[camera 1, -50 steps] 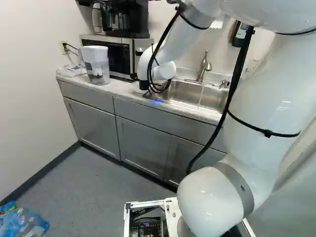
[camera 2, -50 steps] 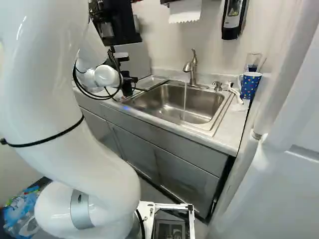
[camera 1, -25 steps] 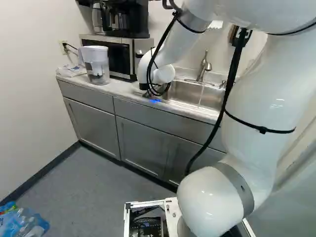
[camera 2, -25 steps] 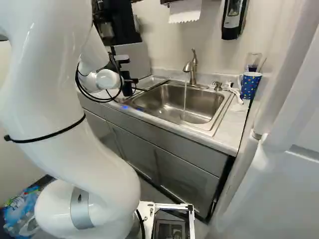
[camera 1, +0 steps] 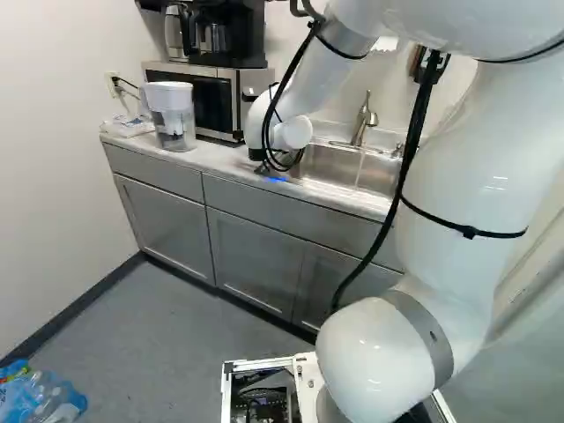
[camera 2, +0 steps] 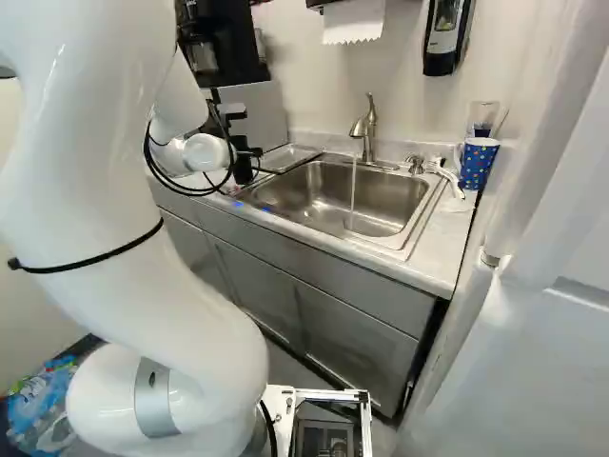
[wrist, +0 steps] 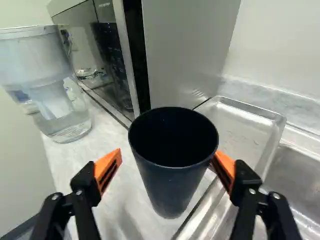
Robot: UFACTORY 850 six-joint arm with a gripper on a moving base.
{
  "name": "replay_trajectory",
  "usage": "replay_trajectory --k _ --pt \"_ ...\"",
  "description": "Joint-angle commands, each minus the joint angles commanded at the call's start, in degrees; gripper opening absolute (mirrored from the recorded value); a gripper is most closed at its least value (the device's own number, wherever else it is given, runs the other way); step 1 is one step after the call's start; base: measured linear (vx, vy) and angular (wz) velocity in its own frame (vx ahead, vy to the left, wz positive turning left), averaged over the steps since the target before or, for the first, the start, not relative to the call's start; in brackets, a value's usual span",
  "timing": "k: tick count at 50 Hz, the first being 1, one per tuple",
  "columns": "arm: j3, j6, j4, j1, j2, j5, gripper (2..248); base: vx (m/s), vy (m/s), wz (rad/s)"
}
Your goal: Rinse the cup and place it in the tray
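In the right base view my gripper (camera 2: 251, 155) is at the counter beside the sink's near left corner. The dark cup (camera 2: 244, 171) stands upright there, partly covered by the gripper. In the wrist view the gripper (wrist: 165, 167) is open, with the dark blue cup (wrist: 172, 185) between its fingers. One orange pad (wrist: 225, 167) is at the cup's tray side, apparently against it; a gap separates the other pad (wrist: 107, 170) from the cup. The metal tray (wrist: 277, 118) lies just beyond the cup. Water runs from the faucet (camera 2: 364, 127) into the sink (camera 2: 276, 197).
A water pitcher (camera 1: 174, 121) and the microwave (camera 1: 208, 99) stand close to the gripper on the counter. At the sink's far side are a dotted blue cup (camera 2: 478, 164) and a white brush-like item (camera 2: 447, 177). Bottles (camera 1: 44, 401) lie on the floor.
Over the first half second my arm shifted slightly, its wrist lowering a little at the counter. Since then it has hardly moved. The base has stayed in place.
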Motion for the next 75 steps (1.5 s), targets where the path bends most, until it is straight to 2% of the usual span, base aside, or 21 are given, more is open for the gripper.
replay_trajectory --k 2,3,7,8,12,13,17,18,54,75 --pt "0.0 0.0 0.0 0.0 0.0 0.0 244 0.0 0.0 0.0" --pt "0.0 0.0 0.0 0.0 0.0 0.0 208 0.0 0.0 0.0" --pt "0.0 0.0 0.0 0.0 0.0 0.0 208 0.0 0.0 0.0" --pt "0.0 0.0 0.0 0.0 0.0 0.0 170 0.0 0.0 0.0" --pt "0.0 0.0 0.0 0.0 0.0 0.0 170 0.0 0.0 0.0" --pt "0.0 0.0 0.0 0.0 0.0 0.0 134 0.0 0.0 0.0" --pt "0.0 0.0 0.0 0.0 0.0 0.0 134 0.0 0.0 0.0" --pt "0.0 0.0 0.0 0.0 0.0 0.0 126 0.0 0.0 0.0" --pt "-0.3 0.0 0.0 -0.3 1.9 -0.1 126 0.0 0.0 0.0" --pt "-0.4 0.0 0.0 -1.6 4.3 -2.9 126 0.0 0.0 0.0"
